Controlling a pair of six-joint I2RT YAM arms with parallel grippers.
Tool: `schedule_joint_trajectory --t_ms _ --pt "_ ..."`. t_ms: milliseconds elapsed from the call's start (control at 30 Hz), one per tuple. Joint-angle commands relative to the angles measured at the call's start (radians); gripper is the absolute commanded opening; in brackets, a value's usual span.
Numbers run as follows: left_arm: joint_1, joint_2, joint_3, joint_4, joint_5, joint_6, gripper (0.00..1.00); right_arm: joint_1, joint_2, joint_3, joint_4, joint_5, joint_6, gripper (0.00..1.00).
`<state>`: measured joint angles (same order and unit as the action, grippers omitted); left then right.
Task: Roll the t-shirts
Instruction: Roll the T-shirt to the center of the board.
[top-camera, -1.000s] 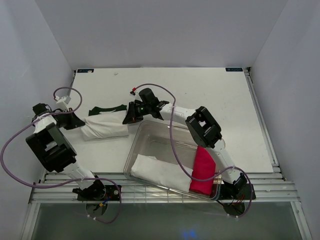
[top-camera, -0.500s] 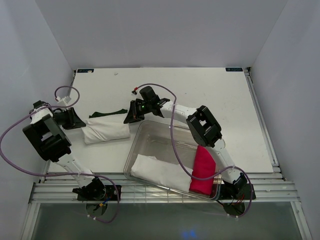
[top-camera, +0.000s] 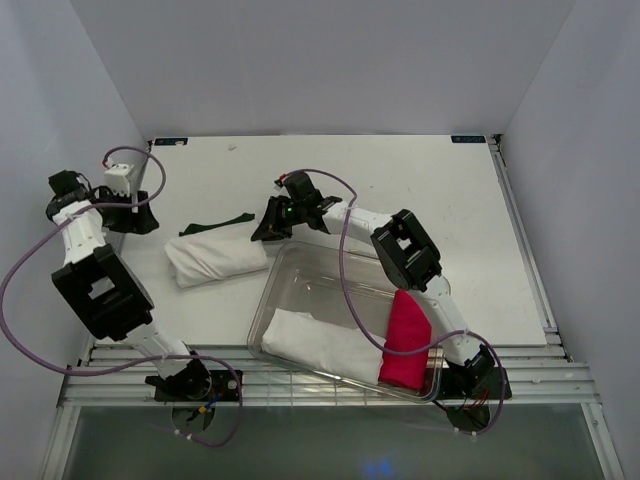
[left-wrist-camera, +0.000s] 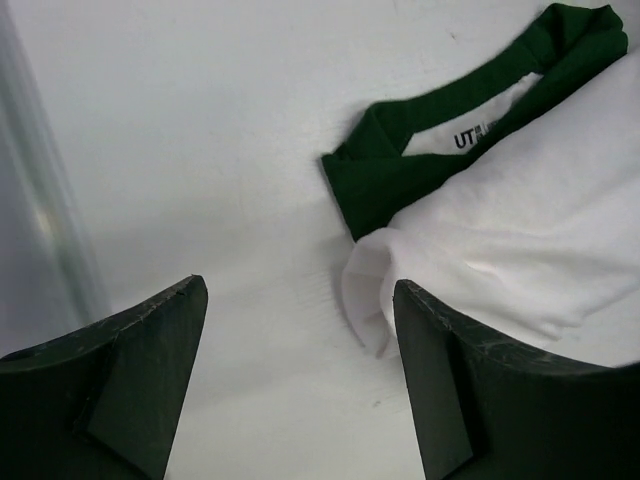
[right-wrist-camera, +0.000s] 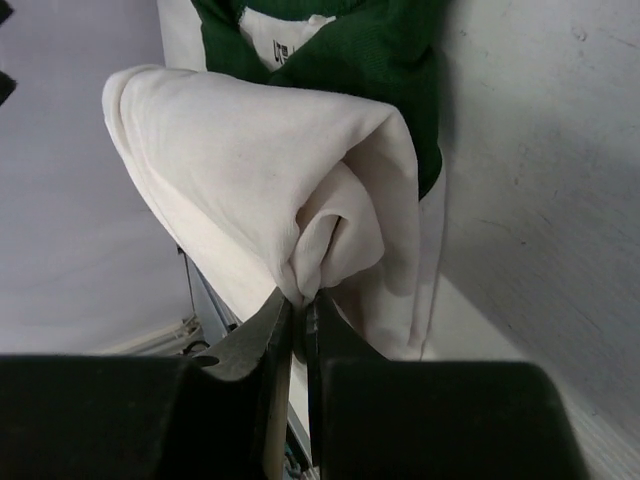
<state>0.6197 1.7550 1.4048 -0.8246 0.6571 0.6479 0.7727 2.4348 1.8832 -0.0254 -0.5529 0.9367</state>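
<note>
A rolled white t-shirt (top-camera: 215, 260) lies on the table left of centre, with dark green cloth (top-camera: 215, 225) showing at its far edge. My left gripper (top-camera: 145, 220) hangs open just left of it, holding nothing. In the left wrist view the open left gripper (left-wrist-camera: 300, 385) hovers over bare table, with the white t-shirt (left-wrist-camera: 520, 230) and its green collar band (left-wrist-camera: 400, 175) up right of it. My right gripper (top-camera: 264, 231) is shut on the roll's right end. In the right wrist view the right gripper (right-wrist-camera: 300, 300) pinches a fold of the white t-shirt (right-wrist-camera: 250, 150).
A clear plastic bin (top-camera: 300, 262) stands at the near centre. It holds a white cloth roll (top-camera: 310, 345) and a bright pink rolled cloth (top-camera: 405, 340). Grey walls close in the table on the left, far side and right.
My left gripper opened, let go of the roll's left end and drew back to the left. The roll settled on the table. The right gripper kept its pinch.
</note>
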Motion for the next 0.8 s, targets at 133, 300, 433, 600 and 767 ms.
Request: schedule_joint_trajectory --t_ms 133,300,433,600,767 --pt "-0.248 -0.323 -0.162 0.142 -0.142 0.375 0.91 0.0 -0.033 -0.033 0.128 0.087 0.1 0.08" --pt "-0.343 -0.452 -0.366 0.151 -0.215 0.557 0.98 0.0 -0.025 -0.025 0.137 0.097 0.108 0.08" --pt "-0.428 -0.638 -0.631 0.279 -0.324 0.674 0.98 0.005 -0.036 -0.053 0.168 0.102 0.119 0.08" --pt "-0.439 -0.655 -0.702 0.295 -0.329 0.685 0.98 0.004 -0.043 -0.062 0.177 0.099 0.114 0.08" --pt "-0.451 -0.684 -0.837 0.364 -0.365 0.757 0.98 0.004 -0.042 -0.062 0.18 0.102 0.113 0.08"
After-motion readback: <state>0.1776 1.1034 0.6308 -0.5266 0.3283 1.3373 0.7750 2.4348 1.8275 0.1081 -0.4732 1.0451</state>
